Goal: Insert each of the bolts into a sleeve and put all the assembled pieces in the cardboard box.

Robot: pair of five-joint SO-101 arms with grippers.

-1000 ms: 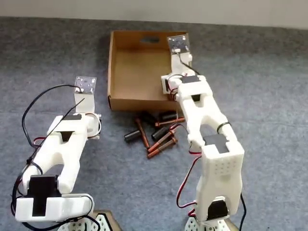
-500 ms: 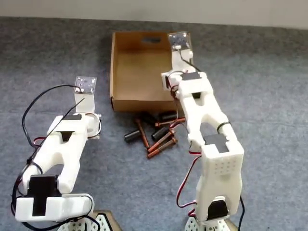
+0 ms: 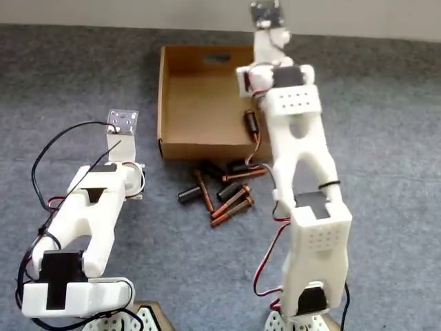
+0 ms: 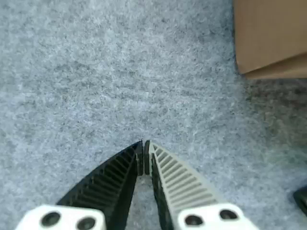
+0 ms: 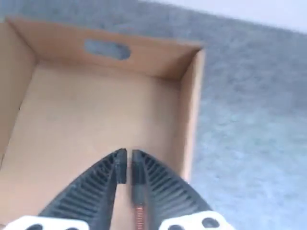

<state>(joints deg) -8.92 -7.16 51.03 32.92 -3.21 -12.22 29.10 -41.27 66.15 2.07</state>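
The cardboard box point(image 3: 160, 96) stands open at the back of the grey carpet. My right arm point(image 3: 293, 117) stretches over its right side. In the right wrist view my right gripper point(image 5: 127, 160) hangs above the box floor point(image 5: 86, 120), shut and empty. From above, a dark sleeve with a copper bolt end point(image 3: 252, 127) shows beside that arm, on the box floor near its right wall. Loose bolts and sleeves point(image 3: 220, 189) lie in a pile in front of the box. My left gripper point(image 4: 144, 148) is shut and holds nothing, low over the carpet left of the box corner point(image 4: 268, 43).
The left arm point(image 3: 89, 207) rests at the front left, its cable looping out to the left. A dark sleeve point(image 4: 302, 196) peeks in at the edge of the left wrist view. Open carpet surrounds the box and pile.
My right arm has risen and swung farther back over the box; a piece now shows by the box's right wall. The box shifted slightly. The left arm stayed still.
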